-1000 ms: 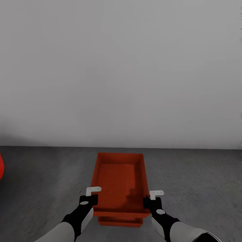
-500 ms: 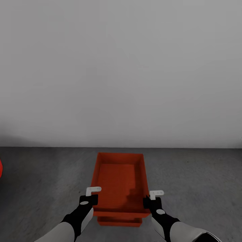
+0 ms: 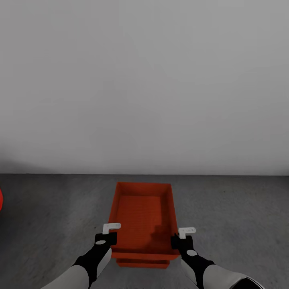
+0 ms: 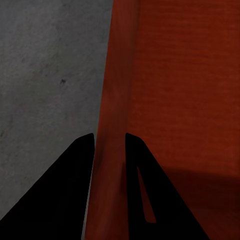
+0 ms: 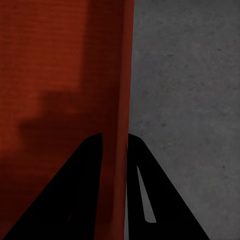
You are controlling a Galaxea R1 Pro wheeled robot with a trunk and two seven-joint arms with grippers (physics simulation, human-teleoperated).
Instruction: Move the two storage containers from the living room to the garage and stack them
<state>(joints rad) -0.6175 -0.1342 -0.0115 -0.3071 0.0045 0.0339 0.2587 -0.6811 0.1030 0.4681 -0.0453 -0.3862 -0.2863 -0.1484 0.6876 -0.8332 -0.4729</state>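
Two arms hold an orange-red bin [image 3: 142, 218] over a dark grey concrete floor [image 3: 233, 216] in a bare room, facing a plain white-grey wall [image 3: 144, 88]. The bin is open-topped, its finely ribbed inner bottom visible from the head camera, with its long sides running away from the robot toward the wall.

The left gripper [image 3: 107, 233] clamps the bin's left side wall near the close end. In the left wrist view, the two dark fingers [image 4: 70, 190] of this gripper [image 4: 109, 150] sit on either side of the thin orange-red wall, one outside over the concrete and one inside over the ribbed bottom, pinching it between them. The right gripper [image 3: 181, 237] grips the opposite side wall in the same manner; in the right wrist view its fingers [image 5: 80, 190] straddle the wall with the gripper [image 5: 114, 147] closed on it, concrete on the outer side and the shaded bin interior on the inner side.

Just below the near edge of the held bin, the rim of a second orange-red bin [image 3: 142, 263] peeks out, lying beneath the first and closely aligned with it. Whether the two bins touch cannot be told.

A sliver of something red [image 3: 1, 199] shows at the far left edge of the head view, above the concrete.
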